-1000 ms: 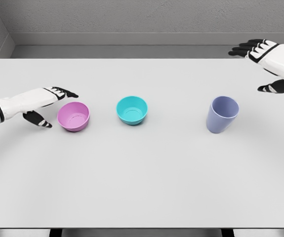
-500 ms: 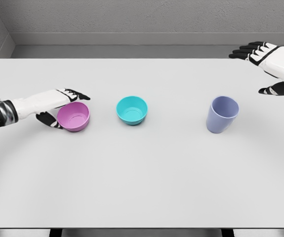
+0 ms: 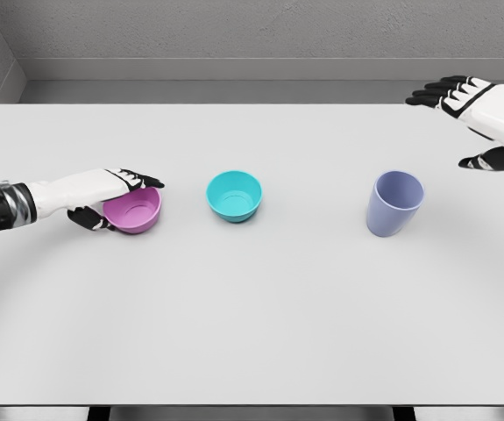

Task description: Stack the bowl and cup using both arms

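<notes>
Now the left hand (image 3: 111, 195) has slid farther over the pink bowl (image 3: 134, 210) than half a second ago: its dark-tipped fingers (image 3: 143, 179) lie across the bowl's far rim and its thumb sits low against the near left wall, so the hand closes around the bowl, which has not left the table (image 3: 252, 307). The right hand (image 3: 484, 114) has barely shifted, hovering with fingers spread wide and holding nothing, well right of and beyond the lavender cup (image 3: 394, 203). Using the teal bowl (image 3: 234, 195) as landmark, the pink bowl stands to its left and the cup well to its right. Both bowls are smooth, round and shallow; the cup is a tall tapered tumbler. The tabletop is plain matte white.
</notes>
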Robot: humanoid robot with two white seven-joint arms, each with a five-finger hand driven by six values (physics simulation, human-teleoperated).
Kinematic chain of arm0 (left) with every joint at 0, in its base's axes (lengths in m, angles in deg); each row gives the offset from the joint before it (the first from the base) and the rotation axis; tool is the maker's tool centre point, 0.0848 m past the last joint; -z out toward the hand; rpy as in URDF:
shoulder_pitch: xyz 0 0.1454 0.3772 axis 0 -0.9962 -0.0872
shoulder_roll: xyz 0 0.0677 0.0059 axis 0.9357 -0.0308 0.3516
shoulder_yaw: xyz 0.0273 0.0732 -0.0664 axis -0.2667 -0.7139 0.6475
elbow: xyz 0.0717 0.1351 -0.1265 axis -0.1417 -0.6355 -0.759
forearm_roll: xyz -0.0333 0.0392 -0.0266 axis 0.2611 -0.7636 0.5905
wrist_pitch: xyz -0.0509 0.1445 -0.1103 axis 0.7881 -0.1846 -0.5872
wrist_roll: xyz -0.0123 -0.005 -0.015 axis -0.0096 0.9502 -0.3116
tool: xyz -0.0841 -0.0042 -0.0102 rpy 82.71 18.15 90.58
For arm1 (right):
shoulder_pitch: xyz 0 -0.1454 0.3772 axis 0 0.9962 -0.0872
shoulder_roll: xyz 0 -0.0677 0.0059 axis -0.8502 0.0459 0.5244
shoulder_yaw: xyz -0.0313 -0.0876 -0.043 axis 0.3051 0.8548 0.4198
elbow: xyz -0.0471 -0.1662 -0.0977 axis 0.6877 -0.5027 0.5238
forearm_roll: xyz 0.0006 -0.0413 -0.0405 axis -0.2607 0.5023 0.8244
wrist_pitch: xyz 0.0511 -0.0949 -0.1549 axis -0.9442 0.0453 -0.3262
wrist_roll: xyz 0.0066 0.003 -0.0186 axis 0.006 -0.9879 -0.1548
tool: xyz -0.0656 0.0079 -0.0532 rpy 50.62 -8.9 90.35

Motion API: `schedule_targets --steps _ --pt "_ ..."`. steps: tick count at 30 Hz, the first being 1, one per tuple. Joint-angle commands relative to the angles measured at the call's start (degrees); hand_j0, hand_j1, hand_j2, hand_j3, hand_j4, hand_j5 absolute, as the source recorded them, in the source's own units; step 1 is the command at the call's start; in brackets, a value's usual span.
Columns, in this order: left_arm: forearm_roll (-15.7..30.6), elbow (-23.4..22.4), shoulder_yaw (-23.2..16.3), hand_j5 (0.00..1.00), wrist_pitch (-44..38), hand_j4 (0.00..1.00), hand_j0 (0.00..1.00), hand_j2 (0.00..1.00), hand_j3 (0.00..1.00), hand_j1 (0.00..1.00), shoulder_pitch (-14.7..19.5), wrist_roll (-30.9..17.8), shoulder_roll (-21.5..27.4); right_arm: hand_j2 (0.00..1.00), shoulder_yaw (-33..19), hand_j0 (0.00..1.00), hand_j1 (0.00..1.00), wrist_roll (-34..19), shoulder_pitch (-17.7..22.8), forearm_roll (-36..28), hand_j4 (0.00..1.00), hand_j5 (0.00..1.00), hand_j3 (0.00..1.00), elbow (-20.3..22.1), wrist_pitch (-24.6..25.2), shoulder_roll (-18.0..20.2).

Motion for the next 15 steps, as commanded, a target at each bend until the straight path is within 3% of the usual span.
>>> schedule_targets --steps 1,5,7,9,15 --pt "0.24 0.01 -0.07 1.00 0.02 1.00 1.00 1.00 1.00 1.00 0.00 -0.48 0.04 1.00 -0.03 1.00 1.00 0.03 0.00 -0.28 1.00 1.00 1.00 0.09 0.04 0.08" --pt "0.50 0.01 -0.07 0.98 0.02 0.98 0.98 0.98 0.98 0.98 0.00 -0.48 0.21 1.00 -0.03 1.00 1.00 0.03 0.00 -0.28 1.00 1.00 1.00 0.09 0.04 0.08" --pt "0.59 0.01 0.11 0.78 0.02 0.78 0.78 0.78 0.78 0.78 0.09 -0.48 0.47 1.00 -0.03 1.00 1.00 0.03 0.00 -0.28 1.00 1.00 1.00 0.09 0.04 0.08" --pt "0.68 0.10 0.11 0.66 0.02 0.66 0.66 0.66 0.66 0.66 0.09 -0.48 0.47 1.00 -0.03 1.00 1.00 0.03 0.00 -0.28 1.00 1.00 1.00 0.09 0.04 0.08" --pt "0.41 0.19 0.20 0.50 0.02 0.50 0.50 0.50 0.50 0.50 0.53 -0.22 0.56 1.00 -0.03 1.00 1.00 0.03 0.00 -0.28 1.00 1.00 1.00 0.09 0.04 0.08"
